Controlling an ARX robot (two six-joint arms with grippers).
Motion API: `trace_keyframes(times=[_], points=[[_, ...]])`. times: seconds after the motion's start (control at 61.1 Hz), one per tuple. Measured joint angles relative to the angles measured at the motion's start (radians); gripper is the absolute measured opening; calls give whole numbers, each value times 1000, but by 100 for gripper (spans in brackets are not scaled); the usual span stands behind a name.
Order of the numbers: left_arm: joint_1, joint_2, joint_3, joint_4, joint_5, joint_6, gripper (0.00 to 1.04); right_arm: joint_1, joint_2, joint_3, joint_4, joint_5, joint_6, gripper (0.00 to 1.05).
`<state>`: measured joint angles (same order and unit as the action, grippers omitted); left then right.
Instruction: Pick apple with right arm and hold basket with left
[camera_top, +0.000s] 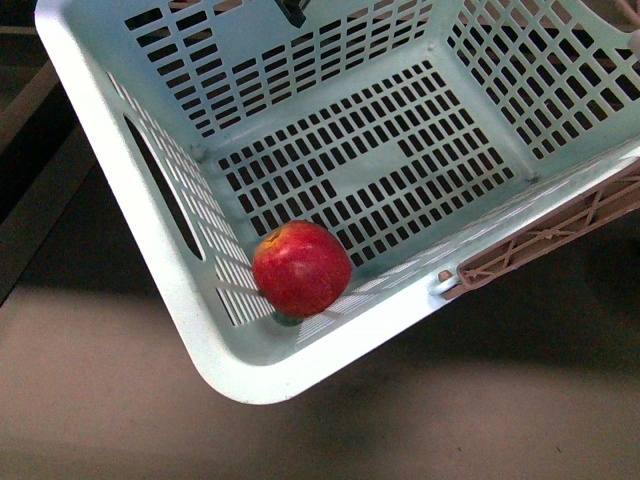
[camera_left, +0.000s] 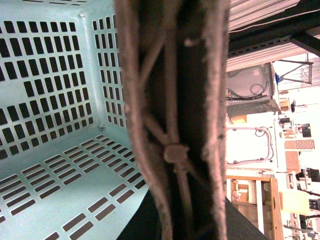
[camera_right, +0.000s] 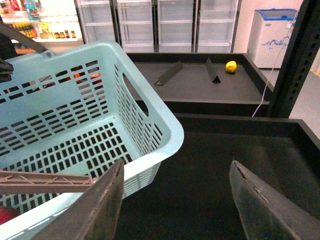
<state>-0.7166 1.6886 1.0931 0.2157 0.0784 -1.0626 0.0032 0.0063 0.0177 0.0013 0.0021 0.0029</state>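
Observation:
The red apple (camera_top: 300, 268) lies inside the pale turquoise basket (camera_top: 110, 130), in its low near corner against the wall. The basket hangs tilted, and its mauve lattice handle (camera_top: 560, 235) lies along the right rim. In the left wrist view my left gripper (camera_left: 175, 220) is shut on the handle (camera_left: 172, 125), with the basket floor (camera_left: 50, 165) beside it. In the right wrist view my right gripper (camera_right: 177, 165) is open and empty, outside the basket's rim (camera_right: 160, 117) and above a dark shelf. A sliver of the apple (camera_right: 6, 215) shows below the handle (camera_right: 45, 182).
A dark shelf surface (camera_top: 480, 400) lies under the basket. In the right wrist view a further dark shelf holds a yellow fruit (camera_right: 230, 66) and two slanted dividers (camera_right: 167, 74). A black upright post (camera_right: 297, 55) stands at the right, with glass-door fridges (camera_right: 175, 22) behind.

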Motion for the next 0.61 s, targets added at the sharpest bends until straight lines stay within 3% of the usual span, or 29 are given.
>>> trace_keyframes(times=[0.196,0.327,0.376,0.523,0.605], points=[[0,0,0,0,0,0,6,0,0,0,0,0,0,96],[0,0,0,0,-2,1,6,0,0,0,0,0,0,96],[-9,1,0,16,-74,6,6,0,0,0,0,0,0,96],[-7,4,10,67,-444,2,6,0,0,0,0,1,0,96],[4,4,22,85,-492,31,6,0,0,0,0,0,0,96]])
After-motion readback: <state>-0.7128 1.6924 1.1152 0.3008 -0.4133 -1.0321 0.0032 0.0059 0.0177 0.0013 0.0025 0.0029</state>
